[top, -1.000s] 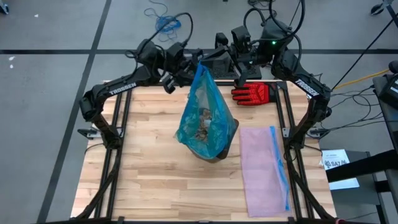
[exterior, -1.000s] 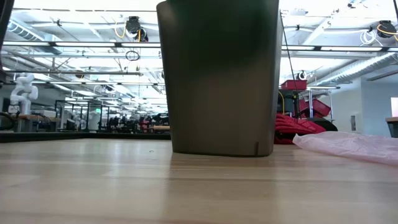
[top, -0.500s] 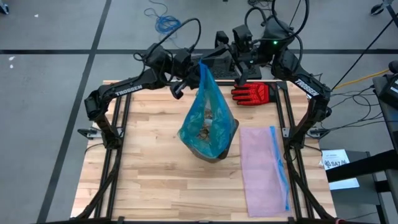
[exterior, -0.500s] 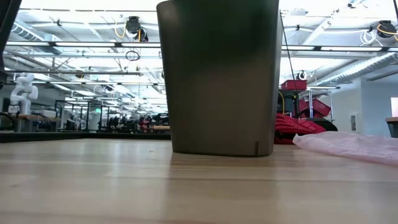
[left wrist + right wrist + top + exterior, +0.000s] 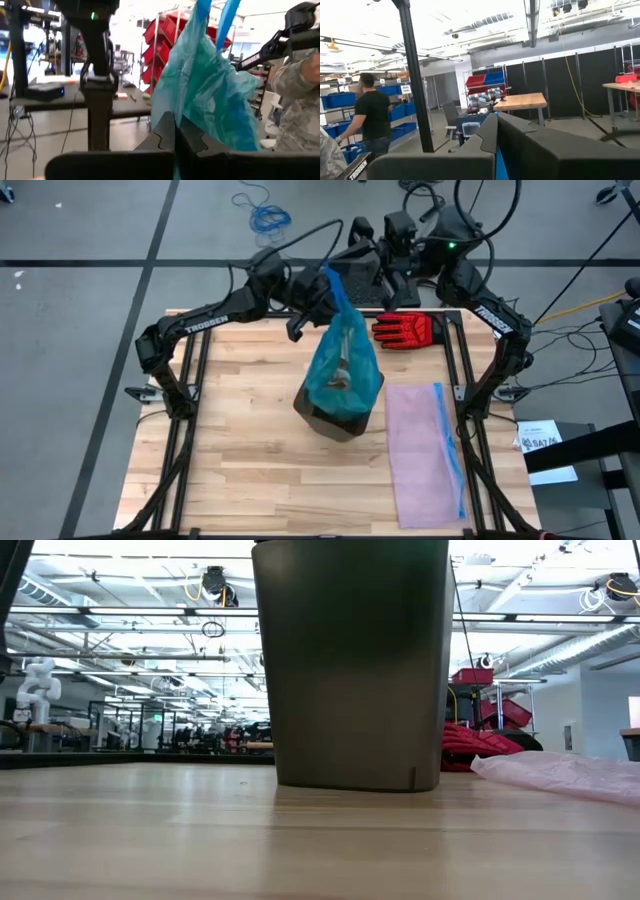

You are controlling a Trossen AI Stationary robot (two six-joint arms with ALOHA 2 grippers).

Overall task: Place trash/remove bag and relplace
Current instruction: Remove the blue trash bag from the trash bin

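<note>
Bag (image 5: 343,365) | hung upright, long axis vertical, base in the bin (image 5: 335,418) mid-counter | my left gripper (image 5: 318,302) fingers pinched its neck; right gripper (image 5: 385,265) fingers closed, holding its blue handle tip.

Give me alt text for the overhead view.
Both pincers hold a teal bag up out of a dark bin at the table's centre: left pincer on its side, right pincer at its top. A red glove and pink bag lie to the right.

Grey floor (image 5: 90,240), red bin racks (image 5: 167,45), black partitions (image 5: 590,82).
</note>
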